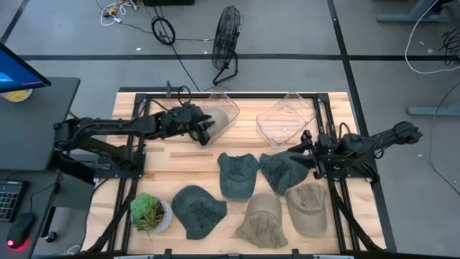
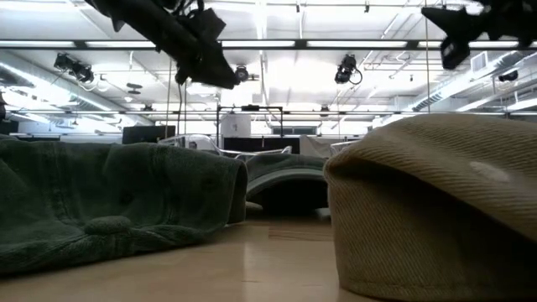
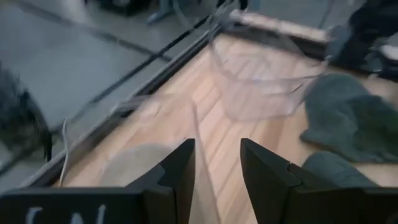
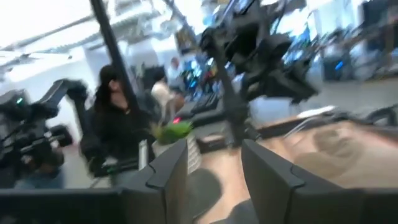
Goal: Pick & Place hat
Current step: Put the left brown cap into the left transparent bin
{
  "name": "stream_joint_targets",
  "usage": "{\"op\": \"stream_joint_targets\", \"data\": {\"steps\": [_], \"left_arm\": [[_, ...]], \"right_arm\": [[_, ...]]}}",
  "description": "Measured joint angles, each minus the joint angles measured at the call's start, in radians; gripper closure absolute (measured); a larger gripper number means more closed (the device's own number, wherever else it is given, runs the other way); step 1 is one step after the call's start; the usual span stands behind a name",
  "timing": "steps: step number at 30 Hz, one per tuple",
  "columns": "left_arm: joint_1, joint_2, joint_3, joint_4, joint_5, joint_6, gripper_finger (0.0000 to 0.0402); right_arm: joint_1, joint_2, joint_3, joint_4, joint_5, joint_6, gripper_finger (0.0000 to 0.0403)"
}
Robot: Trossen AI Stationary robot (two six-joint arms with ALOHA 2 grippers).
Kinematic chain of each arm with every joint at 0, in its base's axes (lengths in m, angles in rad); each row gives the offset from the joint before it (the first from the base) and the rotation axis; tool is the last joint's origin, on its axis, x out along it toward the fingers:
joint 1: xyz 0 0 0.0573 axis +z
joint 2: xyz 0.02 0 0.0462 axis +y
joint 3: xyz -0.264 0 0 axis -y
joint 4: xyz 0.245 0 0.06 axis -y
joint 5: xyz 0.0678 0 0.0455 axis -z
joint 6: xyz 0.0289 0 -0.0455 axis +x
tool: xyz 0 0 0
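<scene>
Looking from the table's near edge, we saw a ribbed tan cap [image 1: 262, 220], a second tan cap [image 1: 307, 207] and a soft dark green hat [image 1: 198, 209] beside a spiky potted plant [image 1: 149, 212]. Behind lay two more green hats [image 1: 237, 175]. Farther back, our right gripper [image 1: 306, 147] and left gripper [image 1: 205, 131] hovered parted and empty, the left beside a clear bin [image 1: 219, 115] holding a tan hat; another clear bin [image 1: 286, 118] held nothing.

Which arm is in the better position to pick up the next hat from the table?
Probably the right. The right gripper hangs open right beside the dark green hat, with the tan hats close by. The left gripper, also open, is at the clear bin holding a tan hat, farther from the loose hats.
</scene>
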Motion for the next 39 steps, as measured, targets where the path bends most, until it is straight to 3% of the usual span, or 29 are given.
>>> {"op": "stream_joint_targets", "data": {"steps": [2,7,11,17,28,34,39], "left_arm": [[-0.026,-0.003,0.001,0.059,0.006,0.025,0.0271],[-0.111,-0.015,0.001,0.138,0.136,0.081,0.0271],[-0.179,-0.041,0.002,0.149,0.146,0.113,0.0271],[-0.232,-0.056,0.000,0.116,0.142,0.119,0.0271],[-0.411,-0.055,0.000,0.020,0.168,0.128,0.0271],[-0.530,-0.044,0.000,0.013,0.176,0.138,0.0271],[-0.555,-0.044,0.001,0.019,0.141,0.135,0.0271]], "right_arm": [[0.002,0.112,0.067,-0.021,-0.056,0.015,0.0246],[0.036,0.427,0.242,-0.132,-0.121,0.061,0.0246],[0.073,0.663,0.376,-0.265,-0.143,0.069,0.0246],[0.124,0.904,0.521,-0.372,-0.160,0.082,0.0246],[0.194,1.076,0.565,-0.417,-0.210,0.293,0.0246],[0.258,1.102,0.566,-0.416,-0.189,0.279,0.0246],[0.299,1.150,0.565,-0.428,-0.116,0.225,0.0246]]}}
